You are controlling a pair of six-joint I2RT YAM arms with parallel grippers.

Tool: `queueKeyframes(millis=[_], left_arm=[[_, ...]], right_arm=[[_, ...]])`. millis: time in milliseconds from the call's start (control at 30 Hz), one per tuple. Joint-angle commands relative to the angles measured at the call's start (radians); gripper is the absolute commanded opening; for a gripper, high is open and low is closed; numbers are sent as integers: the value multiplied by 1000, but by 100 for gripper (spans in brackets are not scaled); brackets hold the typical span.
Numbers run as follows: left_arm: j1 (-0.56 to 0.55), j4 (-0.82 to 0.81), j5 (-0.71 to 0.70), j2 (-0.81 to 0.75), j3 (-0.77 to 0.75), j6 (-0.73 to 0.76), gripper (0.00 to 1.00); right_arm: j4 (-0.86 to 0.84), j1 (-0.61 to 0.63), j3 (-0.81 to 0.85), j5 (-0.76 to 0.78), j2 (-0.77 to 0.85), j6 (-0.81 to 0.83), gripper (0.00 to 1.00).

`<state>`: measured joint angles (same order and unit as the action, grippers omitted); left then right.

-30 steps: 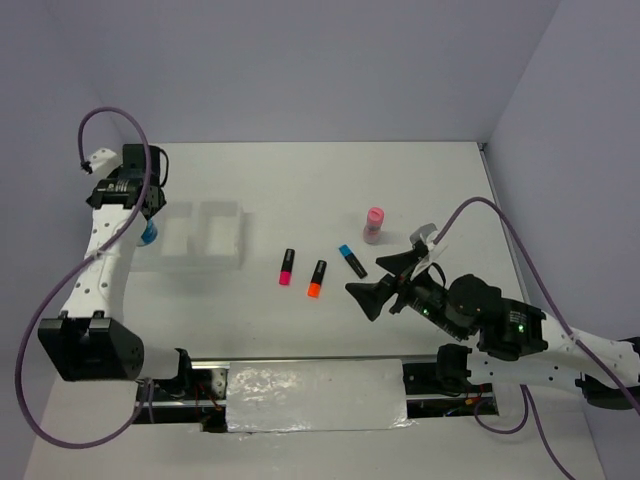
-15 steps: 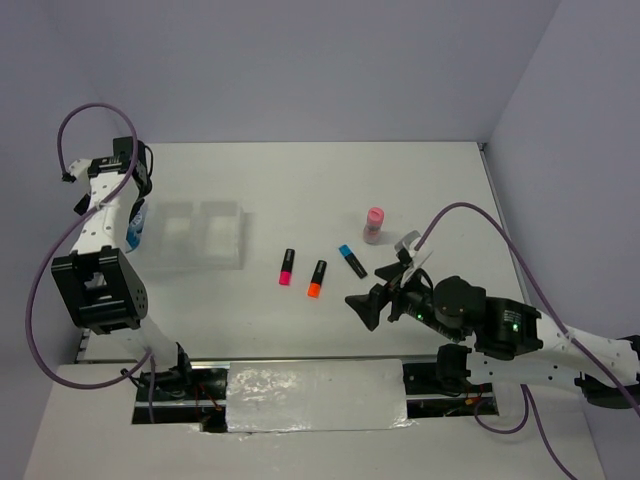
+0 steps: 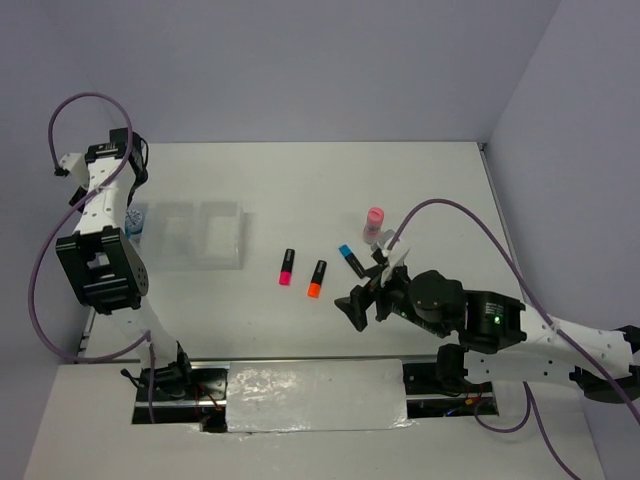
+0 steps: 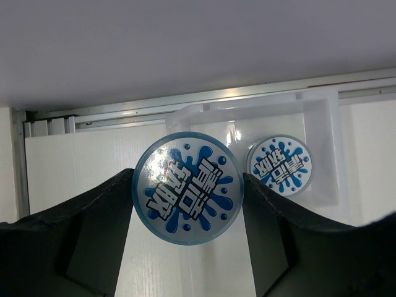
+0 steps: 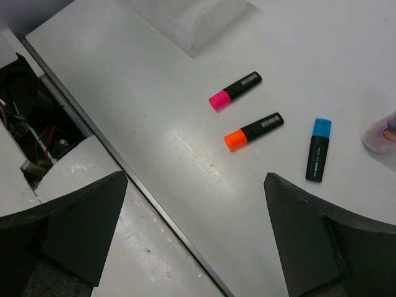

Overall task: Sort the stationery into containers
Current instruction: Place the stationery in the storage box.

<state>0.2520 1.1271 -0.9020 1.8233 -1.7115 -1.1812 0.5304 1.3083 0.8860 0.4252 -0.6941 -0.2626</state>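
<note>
My left gripper point(image 4: 188, 187) is shut on a round blue-and-white tub, held just outside the left end of the white tray point(image 4: 322, 124). A second tub lies in the tray's nearest compartment. In the top view the left gripper point(image 3: 135, 217) is at the tray's point(image 3: 232, 240) left end. The pink marker point(image 3: 286, 267), orange marker point(image 3: 317, 278) and blue marker point(image 3: 351, 260) lie on the table, with the pink-capped tube point(image 3: 374, 224) upright behind them. My right gripper point(image 3: 365, 295) is open and empty, in front of the markers.
The right wrist view shows the pink marker point(image 5: 235, 90), orange marker point(image 5: 254, 130), blue marker point(image 5: 318, 149), the tube point(image 5: 380, 133) and a tray corner point(image 5: 192, 18). The table's front edge with a dark gap point(image 5: 37, 124) runs below the right gripper point(image 5: 195, 185).
My left arm has drawn back to the far left, moving the tub slightly left and back by the tray's end. My right gripper has moved left, closer to the markers.
</note>
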Motion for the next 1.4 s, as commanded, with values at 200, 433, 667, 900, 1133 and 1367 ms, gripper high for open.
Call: queueKeyframes(millis=[200,433,667,900,1133,1367], left_arm=[[7,33,-63,48,-34,-24,0],[7,30,-63,82,-46,-21,0],[7,40,-57,108,-42,-52,0],[9,-36,-60,74,27,-55,4],[15,-92,-43,76,67,-44,14],[16,-203,-22,15,168,-9,37]], right_arm=[[-66,-1,18,-5,-24,28,100],[-47,-3,-1,-6,16,22,100],[-64,-3,-24,-16,16,36,100],[-75,-3,-27,-36,1,63,100],[-69,-3,-18,-40,1,79,100],[-70,-3,-24,-52,-1,79,100]])
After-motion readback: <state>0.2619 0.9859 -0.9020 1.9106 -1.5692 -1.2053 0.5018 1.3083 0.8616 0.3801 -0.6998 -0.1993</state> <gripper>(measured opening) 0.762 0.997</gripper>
